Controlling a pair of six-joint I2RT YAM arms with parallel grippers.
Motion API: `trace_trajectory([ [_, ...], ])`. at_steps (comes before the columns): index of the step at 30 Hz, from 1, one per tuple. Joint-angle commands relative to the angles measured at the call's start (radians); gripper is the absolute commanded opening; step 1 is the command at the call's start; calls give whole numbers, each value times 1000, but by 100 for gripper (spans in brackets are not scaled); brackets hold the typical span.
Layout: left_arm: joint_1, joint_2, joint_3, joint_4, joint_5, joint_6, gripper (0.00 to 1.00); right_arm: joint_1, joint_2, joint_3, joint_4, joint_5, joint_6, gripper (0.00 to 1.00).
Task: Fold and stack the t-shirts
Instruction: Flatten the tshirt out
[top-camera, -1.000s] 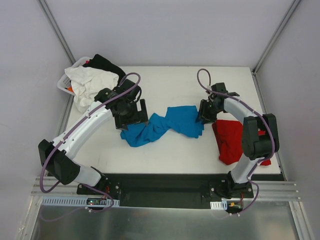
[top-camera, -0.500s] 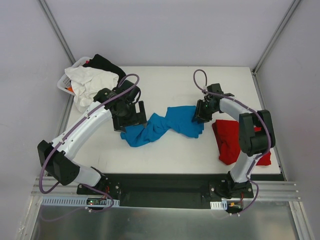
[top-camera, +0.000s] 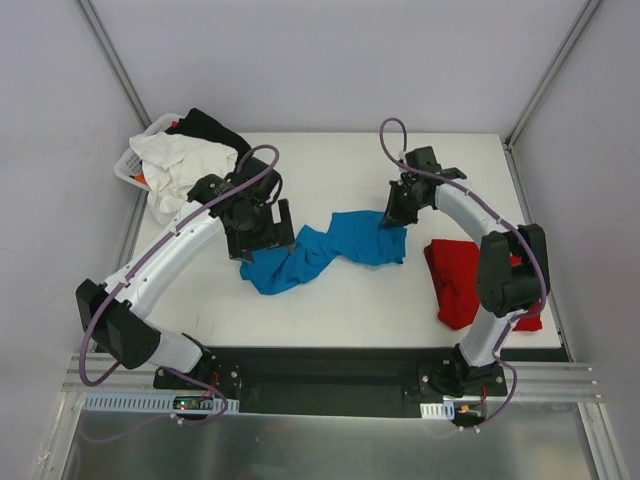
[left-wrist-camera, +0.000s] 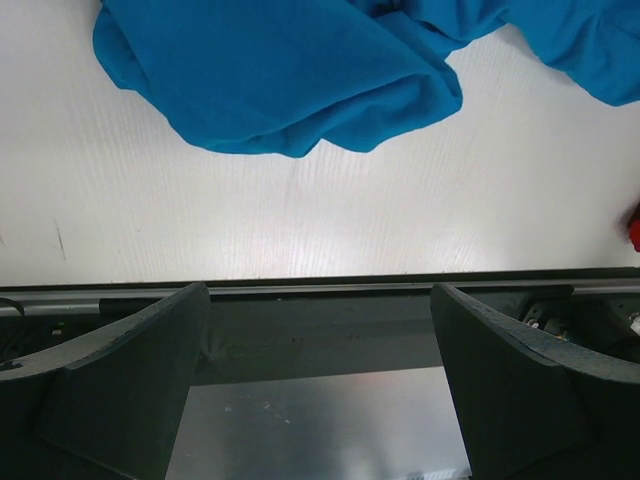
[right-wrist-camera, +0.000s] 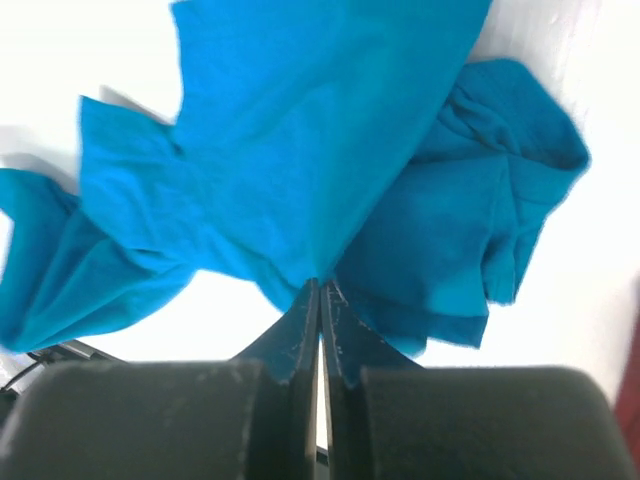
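The turquoise-blue t-shirt (top-camera: 330, 250) lies crumpled across the middle of the white table (top-camera: 330, 170). My right gripper (top-camera: 392, 215) is shut on its far right edge, and in the right wrist view the blue cloth (right-wrist-camera: 300, 130) fans out from the pinched tips of that gripper (right-wrist-camera: 320, 283). The red t-shirt (top-camera: 462, 280) lies folded at the right, by the right arm's base. My left gripper (top-camera: 262, 238) hovers over the blue shirt's left end, open and empty (left-wrist-camera: 318, 300), with the blue cloth (left-wrist-camera: 280, 70) beyond its fingers.
A white laundry basket (top-camera: 130, 165) hangs off the back left corner, holding a white garment (top-camera: 175, 165) and a black garment (top-camera: 212, 128). The black rail (top-camera: 330, 360) runs along the near table edge.
My right gripper has closed on the blue shirt's right edge. The left arm has barely moved.
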Motion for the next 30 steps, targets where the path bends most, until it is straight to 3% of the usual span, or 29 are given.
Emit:
trace_trajectory([
  [1,-7,32,55,46,4,21,94,-1,-138,146,-120,53,-9,1],
  [10,-55,164,174,193,95,64,94,-14,-322,315,-250,163,0,1],
  [17,-161,382,439,234,113,118,93,-28,-419,374,-327,203,9,1],
  [30,-174,532,486,242,195,46,94,-88,-578,332,-388,203,-9,1],
])
